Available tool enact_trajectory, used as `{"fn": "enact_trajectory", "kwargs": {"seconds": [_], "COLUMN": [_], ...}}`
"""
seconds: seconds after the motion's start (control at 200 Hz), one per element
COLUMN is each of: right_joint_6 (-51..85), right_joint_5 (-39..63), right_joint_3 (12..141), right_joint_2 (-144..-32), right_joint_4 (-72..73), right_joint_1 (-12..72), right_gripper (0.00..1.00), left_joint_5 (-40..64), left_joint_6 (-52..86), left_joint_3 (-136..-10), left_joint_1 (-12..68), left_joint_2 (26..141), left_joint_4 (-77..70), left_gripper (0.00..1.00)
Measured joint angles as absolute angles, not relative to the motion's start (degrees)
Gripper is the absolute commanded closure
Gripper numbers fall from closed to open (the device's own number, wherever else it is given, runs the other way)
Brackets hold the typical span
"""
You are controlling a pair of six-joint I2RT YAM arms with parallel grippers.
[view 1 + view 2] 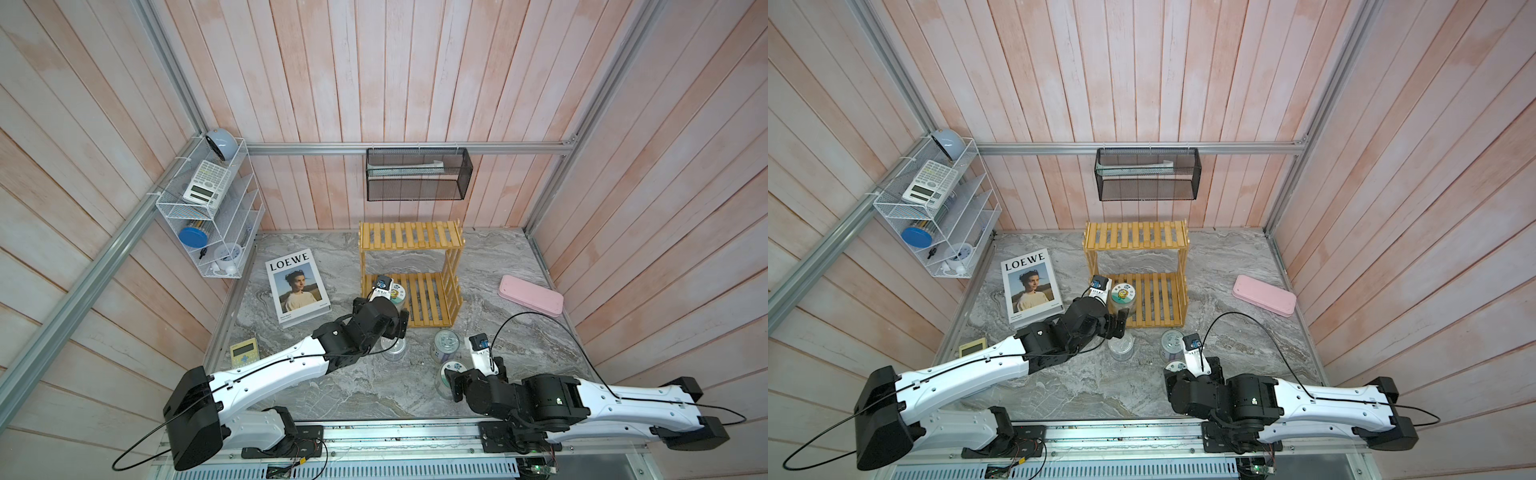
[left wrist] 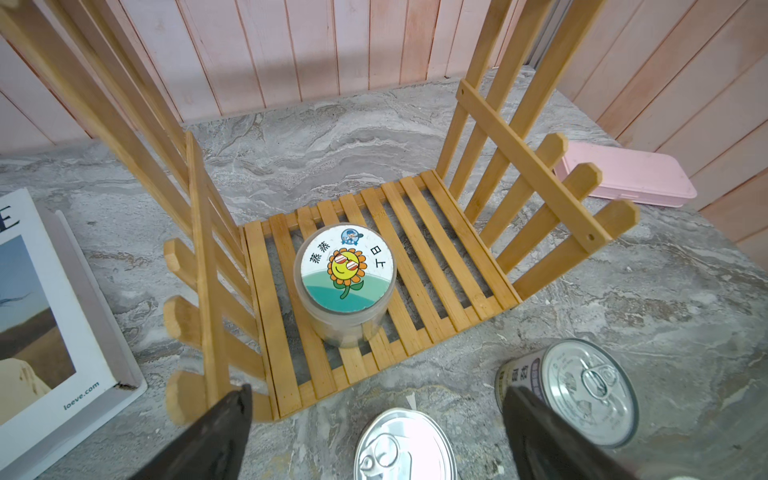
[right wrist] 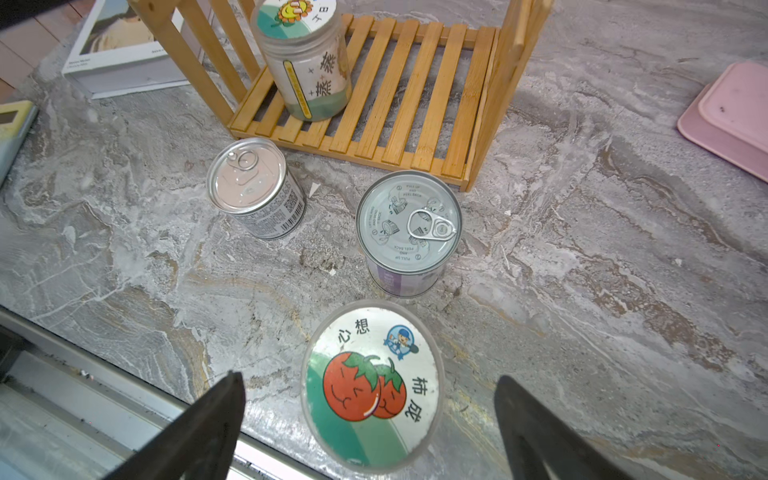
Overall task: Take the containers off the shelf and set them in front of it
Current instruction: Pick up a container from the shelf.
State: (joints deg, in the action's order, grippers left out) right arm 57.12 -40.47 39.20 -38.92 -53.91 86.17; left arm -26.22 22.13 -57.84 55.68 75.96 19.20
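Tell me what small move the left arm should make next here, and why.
Probably ease the left gripper forward over the shelf's lower tier until its open jaws straddle the sunflower-lid jar. It is the only container on the shelf; the white-label can, the purple-label can and the tomato-lid jar already stand on the table in front, and that gripper faces it, empty.

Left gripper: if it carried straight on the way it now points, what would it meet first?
Most likely the clear jar with the sunflower-picture lid on the lower tier of the yellowish wooden slat shelf; the open left gripper faces it. The nearer silver pull-tab can seems below that line.
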Motion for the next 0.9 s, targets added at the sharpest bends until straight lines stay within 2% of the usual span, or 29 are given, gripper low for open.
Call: {"fn": "enact_trajectory", "kwargs": {"seconds": [0.14,0.33,0.63,0.9], "right_joint_6": [54.48,49.08,41.85,39.18], "right_joint_5": [-39.09,-32.12,-17.02,-7.73], "right_joint_3": [39.59,39.59,39.59,39.42], "right_joint_2": [-35.0,-29.87,-29.71,-30.22], "right_joint_4": [-54.0,-53.15,-48.88,-44.97], "right_joint_1": [81.87,71.07,58.15,51.44], "right_gripper": [0.02,0.02,0.02,0.02], "left_joint_5": [-28.62,-28.95,-28.8,-28.27], "left_joint_6": [22.92,24.88,28.91,32.93], "left_joint_3": [-66.52,-74.54,-80.05,-82.19], "left_joint_1": [55.66,54.81,51.16,48.84], "left_joint_2": [83.92,93.21,99.22,103.77], "left_joint_4": [24.67,29.34,32.69,32.84], "left_gripper": [0.0,0.0,0.0,0.0]}}
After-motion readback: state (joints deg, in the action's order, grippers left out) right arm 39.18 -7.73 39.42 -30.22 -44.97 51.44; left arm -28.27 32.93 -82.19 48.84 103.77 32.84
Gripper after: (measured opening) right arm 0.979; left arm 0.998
